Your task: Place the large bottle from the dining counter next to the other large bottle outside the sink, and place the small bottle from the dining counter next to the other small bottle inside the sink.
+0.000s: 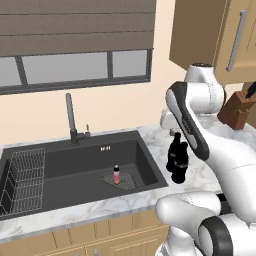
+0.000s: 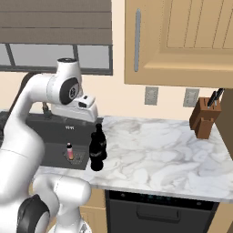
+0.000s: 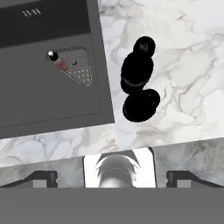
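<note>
Marble counter (image 2: 150,154), white with grey veining, runs along the near edge and to the right of the sink (image 1: 60,170). Two black large bottles stand upright on it just outside the sink's right rim, one directly behind the other and touching or nearly so: the large bottle (image 2: 95,157) nearer the counter's front edge, the other large bottle (image 2: 100,139) behind it. From above, both show as dark rounded shapes just beside the basin wall (image 3: 141,105) (image 3: 138,70).

The gripper (image 3: 111,177) is raised above the counter's front edge, clear of both bottles. Its fingertips (image 3: 43,178) sit far apart at the lower corners of the hand view, so the jaws are spread wide with nothing between them.

Inside the dark grey basin, the other small bottle (image 1: 116,174), pink-red with a dark cap, stands upright on the drain mat (image 1: 120,180) near the right wall. A wire rack (image 1: 25,182) occupies the basin's left end. A tall dark faucet (image 1: 71,120) rises behind the basin.

Farther right on the counter, a brown knife block (image 2: 205,117) stands against the wall beneath the wood cabinets (image 2: 182,41).
</note>
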Motion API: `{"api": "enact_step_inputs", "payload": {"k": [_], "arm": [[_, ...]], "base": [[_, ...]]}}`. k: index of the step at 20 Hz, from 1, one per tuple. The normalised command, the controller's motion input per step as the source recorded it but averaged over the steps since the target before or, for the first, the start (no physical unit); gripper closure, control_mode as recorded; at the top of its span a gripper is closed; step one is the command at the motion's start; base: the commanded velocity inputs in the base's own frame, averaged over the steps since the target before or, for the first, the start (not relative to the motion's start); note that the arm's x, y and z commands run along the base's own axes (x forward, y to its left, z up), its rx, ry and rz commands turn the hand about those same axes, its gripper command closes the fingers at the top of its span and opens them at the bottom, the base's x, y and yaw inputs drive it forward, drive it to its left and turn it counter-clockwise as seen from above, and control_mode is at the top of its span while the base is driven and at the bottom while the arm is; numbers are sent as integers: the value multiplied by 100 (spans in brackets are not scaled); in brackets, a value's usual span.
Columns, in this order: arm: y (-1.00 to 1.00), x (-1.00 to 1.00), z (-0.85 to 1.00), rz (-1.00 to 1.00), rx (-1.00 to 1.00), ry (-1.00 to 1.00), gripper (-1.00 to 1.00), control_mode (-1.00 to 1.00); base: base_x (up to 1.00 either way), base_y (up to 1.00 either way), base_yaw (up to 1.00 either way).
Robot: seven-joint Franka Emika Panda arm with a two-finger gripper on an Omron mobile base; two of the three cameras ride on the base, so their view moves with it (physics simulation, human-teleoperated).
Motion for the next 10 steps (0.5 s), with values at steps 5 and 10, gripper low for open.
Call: {"api": "enact_step_inputs", "payload": {"k": [5,10], "arm": [[4,-70,34,0,4,-14,-100,-100],[10,-69,33,0,0,3,-100,-100]], "base": [[0,0,0],[0,0,0]]}}
